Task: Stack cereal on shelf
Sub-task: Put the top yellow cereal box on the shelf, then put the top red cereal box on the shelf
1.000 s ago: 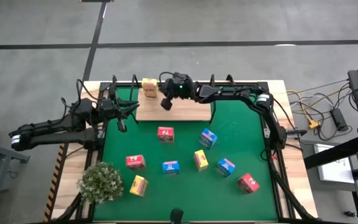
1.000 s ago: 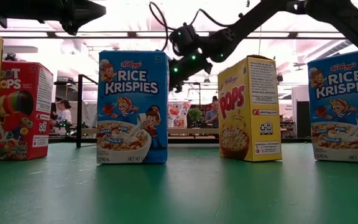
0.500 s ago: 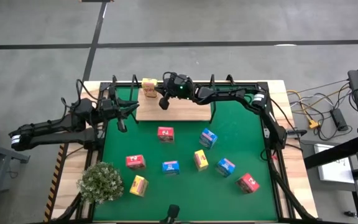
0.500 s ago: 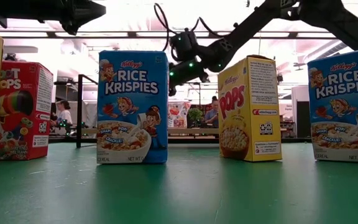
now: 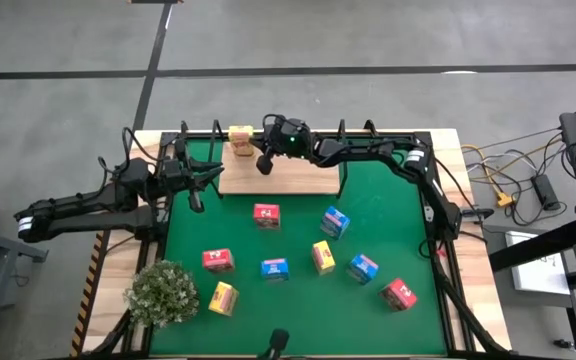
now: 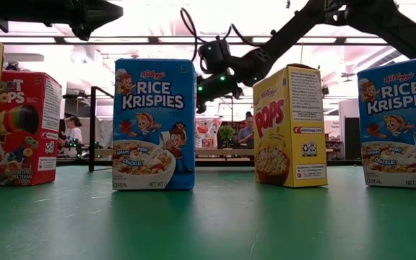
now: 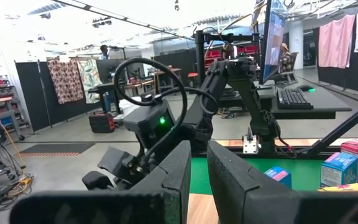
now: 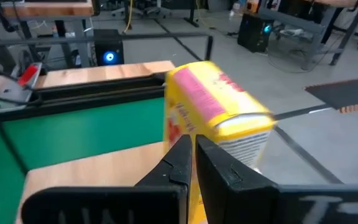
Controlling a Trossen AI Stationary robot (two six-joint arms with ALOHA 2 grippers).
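High view: eight cartons [image 5: 274,268] on mat [image 5: 388,215], one carton [image 5: 240,139] on shelf [image 5: 298,178].

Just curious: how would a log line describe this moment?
right tool: shut, beside yellow carton on shelf | left tool: waiting at mat edge

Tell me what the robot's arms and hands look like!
Both arms are thin, dark and jointed, with black cables looping along them. The left hand and the right hand each end in two flat dark fingers. A small green light glows on the right arm's wrist.
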